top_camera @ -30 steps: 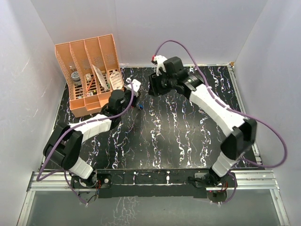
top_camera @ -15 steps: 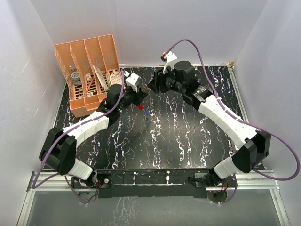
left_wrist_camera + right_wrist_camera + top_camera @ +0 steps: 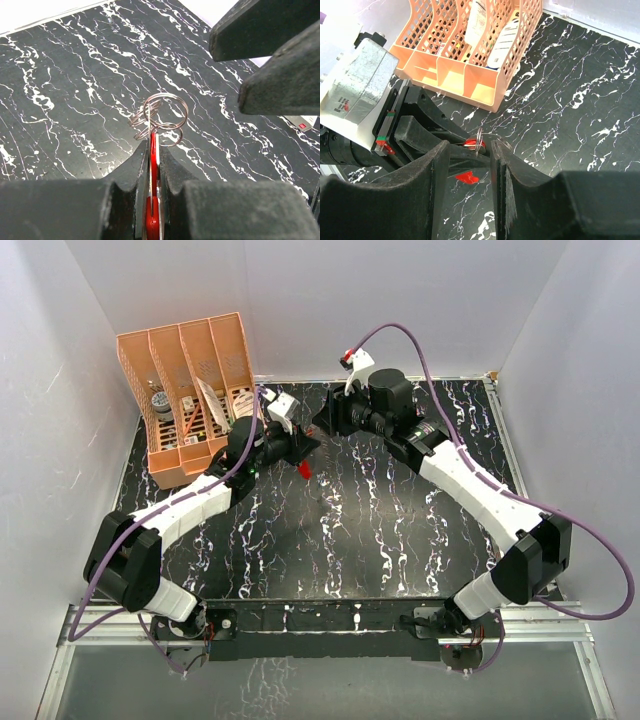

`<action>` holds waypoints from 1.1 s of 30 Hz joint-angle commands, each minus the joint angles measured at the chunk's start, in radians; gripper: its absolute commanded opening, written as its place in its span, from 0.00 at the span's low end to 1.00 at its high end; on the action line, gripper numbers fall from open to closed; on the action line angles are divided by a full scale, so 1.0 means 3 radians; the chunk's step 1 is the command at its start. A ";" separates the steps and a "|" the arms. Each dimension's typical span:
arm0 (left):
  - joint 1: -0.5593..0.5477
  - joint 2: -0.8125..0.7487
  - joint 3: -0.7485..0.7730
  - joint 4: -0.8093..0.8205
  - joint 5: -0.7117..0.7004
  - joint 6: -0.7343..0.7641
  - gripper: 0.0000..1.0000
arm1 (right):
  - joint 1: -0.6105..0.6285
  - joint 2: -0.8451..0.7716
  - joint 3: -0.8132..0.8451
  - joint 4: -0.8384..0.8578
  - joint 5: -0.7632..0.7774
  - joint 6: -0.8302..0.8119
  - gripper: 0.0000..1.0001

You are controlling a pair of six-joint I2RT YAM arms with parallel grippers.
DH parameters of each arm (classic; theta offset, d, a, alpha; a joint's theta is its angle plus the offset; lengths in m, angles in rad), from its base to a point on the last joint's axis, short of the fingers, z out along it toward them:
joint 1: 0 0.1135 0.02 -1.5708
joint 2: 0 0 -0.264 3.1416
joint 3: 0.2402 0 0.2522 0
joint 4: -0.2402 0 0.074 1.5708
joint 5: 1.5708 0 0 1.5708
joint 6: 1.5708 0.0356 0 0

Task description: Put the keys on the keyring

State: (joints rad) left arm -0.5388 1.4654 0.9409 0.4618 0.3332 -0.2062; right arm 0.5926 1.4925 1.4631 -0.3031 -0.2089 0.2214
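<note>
Left claw: pressed together, pinching the oval keyring of red strip and whitish-grey band edge-on between its fingers.
Silver wire split rings: they stand out past the left claw's tips, above the black white-veined worktop.
Long axis: the keyring runs across the left fingers and its red end sticks out at their side.
Right claw: spread, nothing between its fingers, facing the left claw.
Key relation: the rings lie just ahead of the right claw, in line with its gap, near but apart.
Keys: neither one can be made out.
</note>
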 commanded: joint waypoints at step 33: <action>-0.0014 -0.0165 0.0132 -0.0038 -0.0130 0.0115 0.00 | -0.0008 0.0077 0.0100 0.0113 0.0126 0.0002 0.00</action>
State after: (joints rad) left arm -0.5388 1.4654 0.9630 0.4614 0.3534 -0.2306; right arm 0.5930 1.5429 1.4563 -0.2813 -0.1925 0.2440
